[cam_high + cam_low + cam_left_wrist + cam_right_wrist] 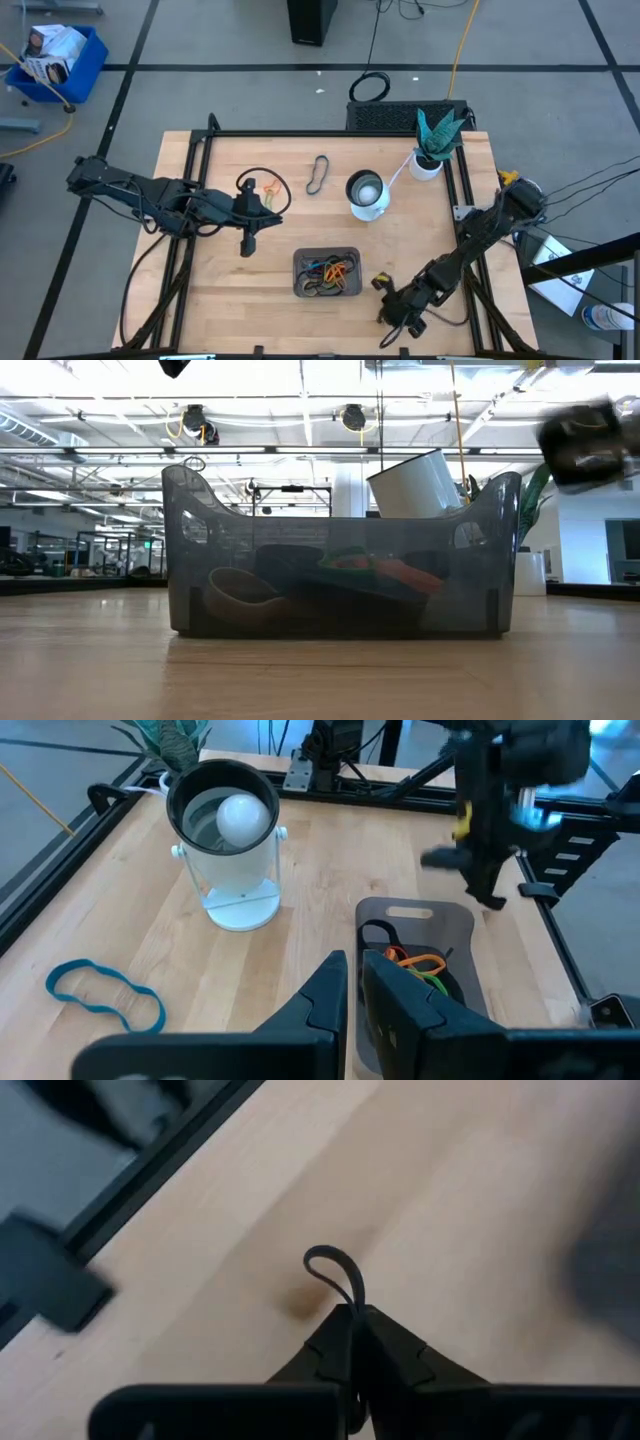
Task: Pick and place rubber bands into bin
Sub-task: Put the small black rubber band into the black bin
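The right gripper [352, 1320] is hovering low over the worktop [250, 280] right of the bin [327, 273], pinching a black band [338, 1275]. The left gripper [352, 982], fingers slightly open and empty, is reaching toward the bin's left.

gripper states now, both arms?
Left gripper: slightly open, holding nothing visible, above the table beside the bin.
Right gripper: shut on a dark rubber band, low over the table.
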